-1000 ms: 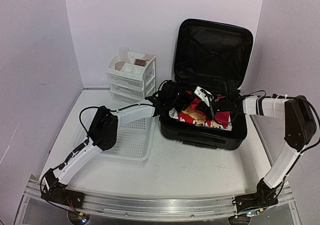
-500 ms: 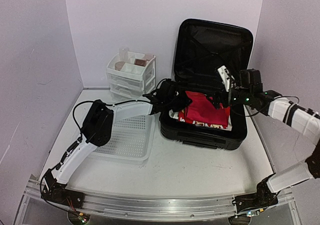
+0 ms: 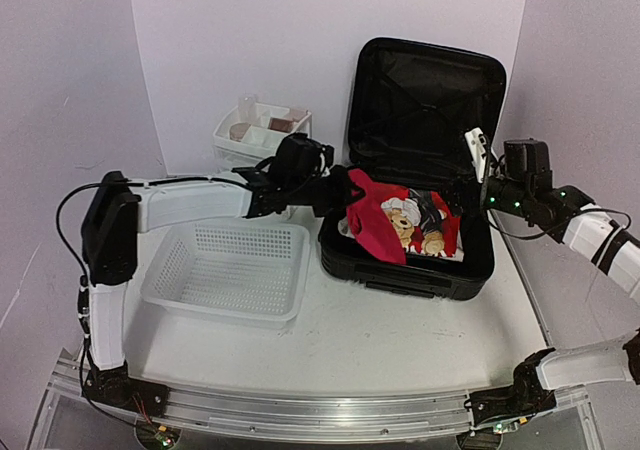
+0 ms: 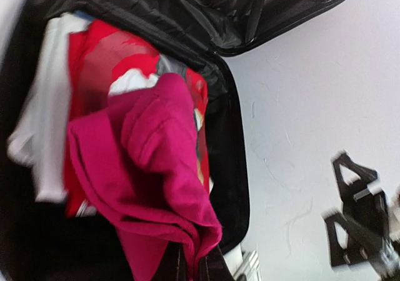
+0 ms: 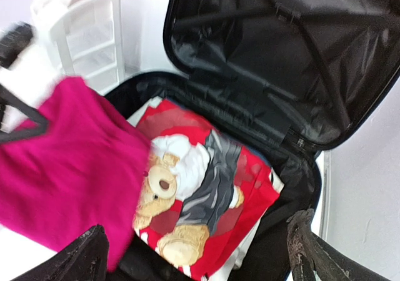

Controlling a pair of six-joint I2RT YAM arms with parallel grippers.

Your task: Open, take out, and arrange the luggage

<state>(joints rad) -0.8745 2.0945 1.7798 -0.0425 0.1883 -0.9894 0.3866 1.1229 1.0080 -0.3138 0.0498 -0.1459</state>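
From the top camera I see the luggage (image 3: 420, 260) lying open at the back right of the worktop (image 3: 400, 340), its lid standing up against the rear wall. My left tool (image 3: 338, 192) reaches over the left rim and is clamped on a magenta garment (image 3: 372, 220), which hangs lifted above the packed clothes. My right tool (image 3: 484, 165) hovers over the right rim with its fingers spread wide, holding nothing. A white mesh basket (image 3: 235, 232) sits just left of the luggage, with a small drawer unit (image 3: 250, 135) behind it.

On the left wrist camera, the garment's edge is pinched between the fingers at the bottom of the view, draping over a red printed cloth (image 4: 103, 50).

On the right wrist camera, both fingers (image 5: 84, 256) stand far apart above a teddy-bear print (image 5: 187, 181).
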